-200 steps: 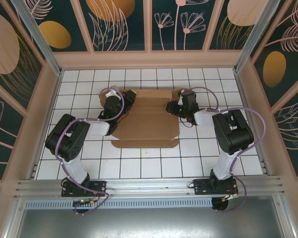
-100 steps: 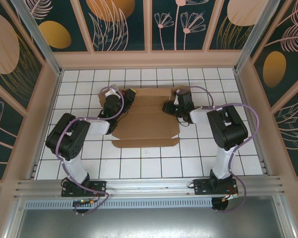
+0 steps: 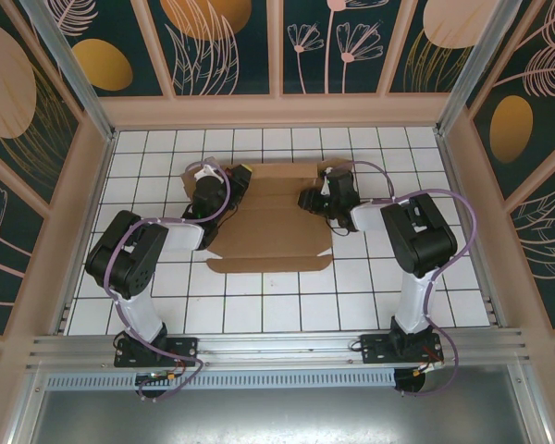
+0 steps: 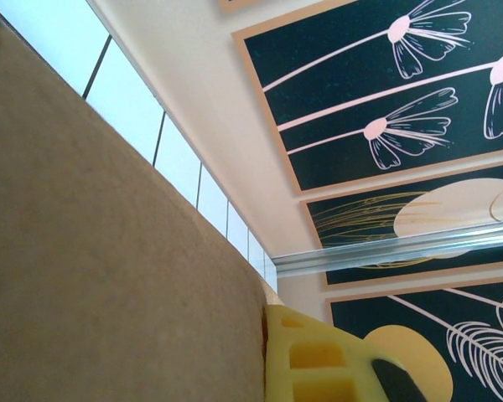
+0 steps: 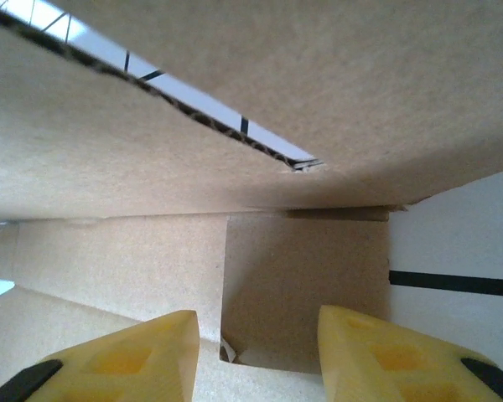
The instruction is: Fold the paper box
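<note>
A flat brown cardboard paper box lies toward the far side of the white tiled table. The left gripper pinches its far-left flap. The right gripper, yellow fingers spread, sits over its far-right edge.

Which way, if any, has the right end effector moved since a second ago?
Yes: right end effector shifted left over the paper box, against the tile grid.
</note>
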Controlling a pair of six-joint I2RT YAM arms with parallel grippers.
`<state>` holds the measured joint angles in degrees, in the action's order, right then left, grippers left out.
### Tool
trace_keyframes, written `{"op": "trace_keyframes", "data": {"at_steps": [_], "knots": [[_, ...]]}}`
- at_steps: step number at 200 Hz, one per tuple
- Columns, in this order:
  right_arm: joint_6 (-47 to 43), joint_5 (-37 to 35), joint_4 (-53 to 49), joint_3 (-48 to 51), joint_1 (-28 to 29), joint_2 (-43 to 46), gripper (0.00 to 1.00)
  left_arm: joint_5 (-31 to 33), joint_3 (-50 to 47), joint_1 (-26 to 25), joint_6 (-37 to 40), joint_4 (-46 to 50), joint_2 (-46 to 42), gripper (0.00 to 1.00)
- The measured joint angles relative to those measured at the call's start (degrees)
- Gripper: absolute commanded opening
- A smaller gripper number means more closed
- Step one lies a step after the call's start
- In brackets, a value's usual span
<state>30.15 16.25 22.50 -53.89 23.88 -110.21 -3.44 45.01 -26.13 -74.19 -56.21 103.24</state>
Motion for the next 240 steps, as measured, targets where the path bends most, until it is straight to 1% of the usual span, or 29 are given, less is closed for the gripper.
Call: {"op": "trace_keyframes", "data": {"at_steps": [39, 59, 73, 85, 103, 119, 154, 181, 201, 212, 222, 240], "knots": [[0.44, -0.15, -0.15, -0.28, 0.02, -0.22, 0.41, -0.13, 0.00, 0.00, 0.00, -0.17, 0.00, 0.00], [0.63, -0.15, 0.20, -0.09, 0.00, -0.20, 0.43, 0.00, 0.00, 0.00, -0.02, -0.17, 0.00, 0.00], [0.83, -0.13, 2.08, 1.99, -0.02, 1.03, 0.44, -0.22, -0.09, 0.02, -0.76, -0.20, 0.00, 0.00], [0.83, 0.07, 3.02, 5.20, -0.15, 3.82, 0.45, -1.05, -0.50, 0.02, -1.62, -0.59, 0.00, 0.00], [0.44, 0.20, 3.04, 10.49, -0.70, 10.43, 0.47, -1.88, -0.61, 0.13, -2.64, -0.76, 0.00, 0.00], [-0.44, 0.02, 2.97, 13.25, -1.97, 16.52, 0.47, -2.32, -0.48, 0.33, -2.89, -0.63, 0.00, 0.00], [-3.32, -0.79, 2.34, 14.36, -6.75, 27.85, 0.47, -3.91, 1.25, 0.90, -3.04, 1.57, 0.00, 0.00], [-4.37, -2.32, 0.15, 14.29, -11.08, 33.94, 0.47, -4.72, 1.73, 1.03, -3.04, 2.51, 0.00, 0.00], [-4.07, -6.10, -3.26, 12.79, -14.75, 34.25, 0.47, -5.09, 2.05, 1.07, -3.02, 3.04, 0.00, 0.00], [-3.23, -8.31, -5.42, 11.28, -16.81, 33.07, 0.44, -5.16, 2.16, 1.07, -3.04, 3.15, 0.00, 0.00], [-2.89, -10.34, -7.48, 9.07, -18.71, 30.60, 0.42, -5.22, 2.21, 1.07, -3.04, 3.34, 0.00, 0.00], [-3.15, -11.93, -9.88, 4.37, -21.31, 24.70, 0.39, -5.38, 2.23, 1.07, -3.04, 3.37, 0.00, 0.00]]}}
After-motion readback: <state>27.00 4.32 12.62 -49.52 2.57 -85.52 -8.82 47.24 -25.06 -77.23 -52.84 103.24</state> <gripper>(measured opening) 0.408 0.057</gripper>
